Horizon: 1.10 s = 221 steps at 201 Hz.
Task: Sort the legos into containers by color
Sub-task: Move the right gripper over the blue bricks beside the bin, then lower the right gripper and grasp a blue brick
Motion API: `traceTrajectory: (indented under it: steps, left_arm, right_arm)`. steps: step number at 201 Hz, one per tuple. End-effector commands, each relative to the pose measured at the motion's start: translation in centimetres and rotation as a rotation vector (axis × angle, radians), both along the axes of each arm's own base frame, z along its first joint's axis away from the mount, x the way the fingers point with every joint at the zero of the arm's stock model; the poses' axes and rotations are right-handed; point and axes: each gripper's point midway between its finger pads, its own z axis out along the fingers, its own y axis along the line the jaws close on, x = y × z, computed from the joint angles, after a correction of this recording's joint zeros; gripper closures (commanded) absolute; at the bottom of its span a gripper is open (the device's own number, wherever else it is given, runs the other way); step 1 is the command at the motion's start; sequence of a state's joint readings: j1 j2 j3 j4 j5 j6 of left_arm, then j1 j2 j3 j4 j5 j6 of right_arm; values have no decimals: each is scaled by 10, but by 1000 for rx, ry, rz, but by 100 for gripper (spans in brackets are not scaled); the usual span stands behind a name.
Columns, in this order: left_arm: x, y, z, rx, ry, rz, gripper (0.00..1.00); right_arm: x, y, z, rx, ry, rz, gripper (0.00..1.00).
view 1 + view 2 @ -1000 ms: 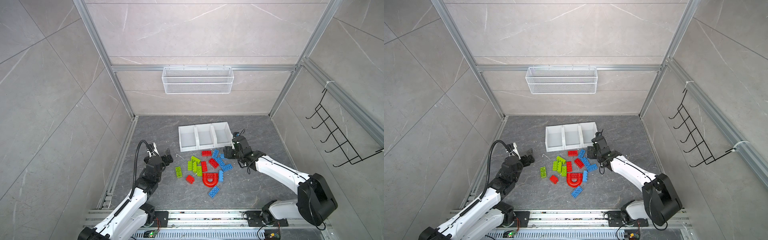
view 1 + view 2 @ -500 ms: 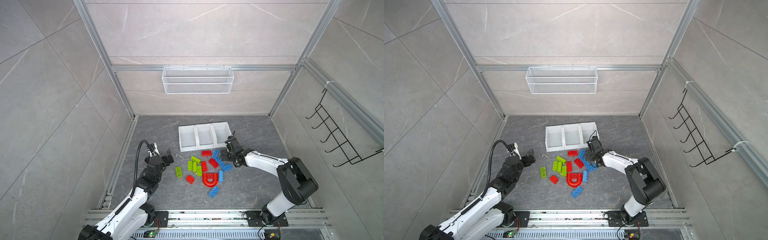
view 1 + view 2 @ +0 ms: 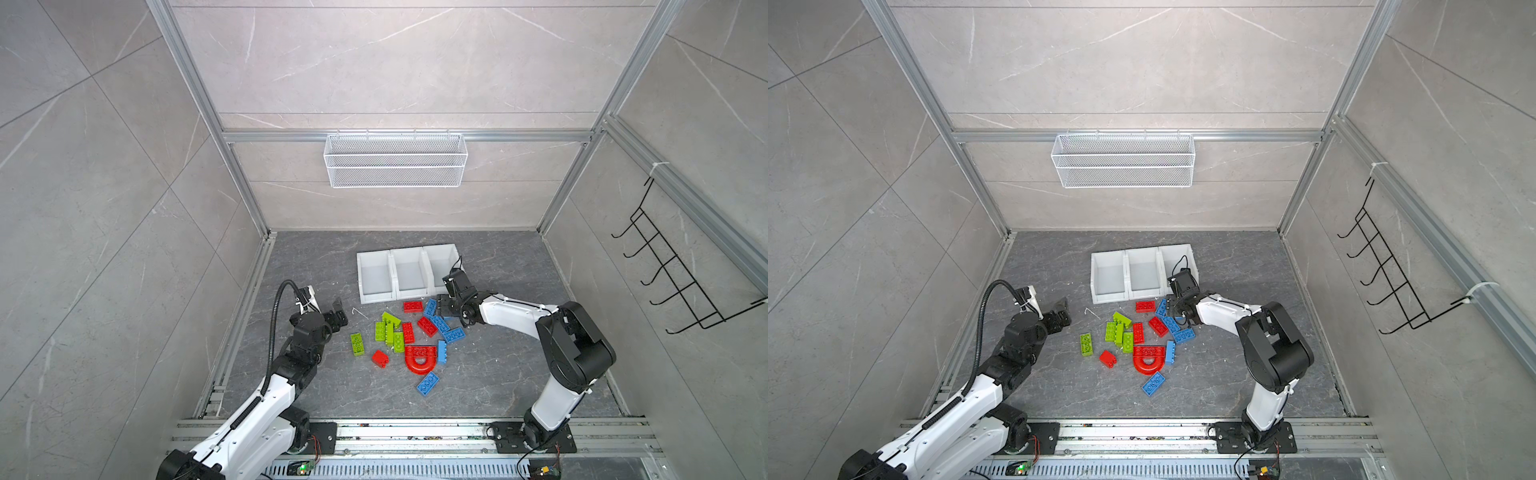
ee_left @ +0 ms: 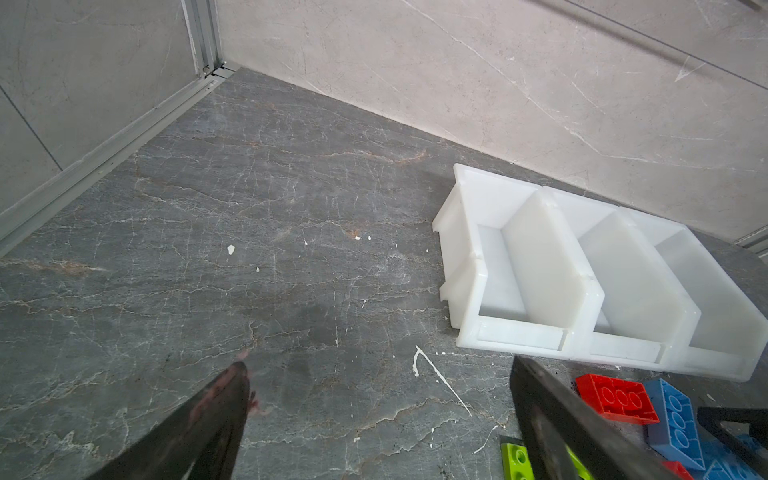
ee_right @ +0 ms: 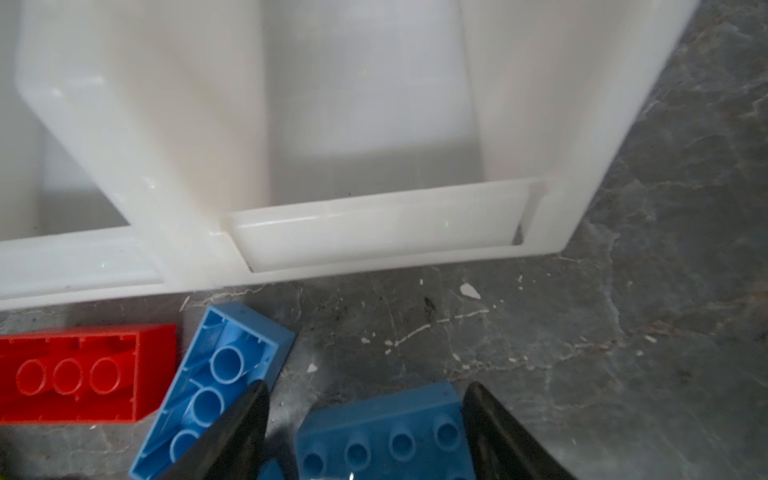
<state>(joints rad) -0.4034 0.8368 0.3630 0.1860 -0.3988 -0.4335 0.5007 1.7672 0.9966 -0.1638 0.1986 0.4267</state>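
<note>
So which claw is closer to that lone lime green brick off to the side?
Left. The left gripper sits near the lone lime green brick; the right gripper is farther off, over the blue bricks.

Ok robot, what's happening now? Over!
Left gripper open, over bare floor. Right gripper open, straddling a blue brick by the bins. Bins look empty, legos all on floor. Nothing between brick and bin.
</note>
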Motion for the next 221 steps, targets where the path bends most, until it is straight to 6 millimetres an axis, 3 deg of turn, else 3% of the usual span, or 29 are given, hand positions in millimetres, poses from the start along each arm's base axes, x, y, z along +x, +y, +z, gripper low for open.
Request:
traceTrajectory:
  steps: [1, 74, 155, 221]
  left_arm:
    - [3, 2, 14, 3, -43, 10, 1]
    - [3, 1, 15, -3, -50, -1, 1]
    - [2, 1, 18, -5, -59, -3, 0]
    - [2, 1, 18, 0, -57, 1, 1]
  right_arm:
    - [-4, -7, -10, -60, 46, -16, 25]
    - [-10, -18, 3, -95, 22, -30, 24]
    - [-12, -17, -21, -117, 95, -6, 25]
    - [-14, -15, -23, -107, 102, 11, 37]
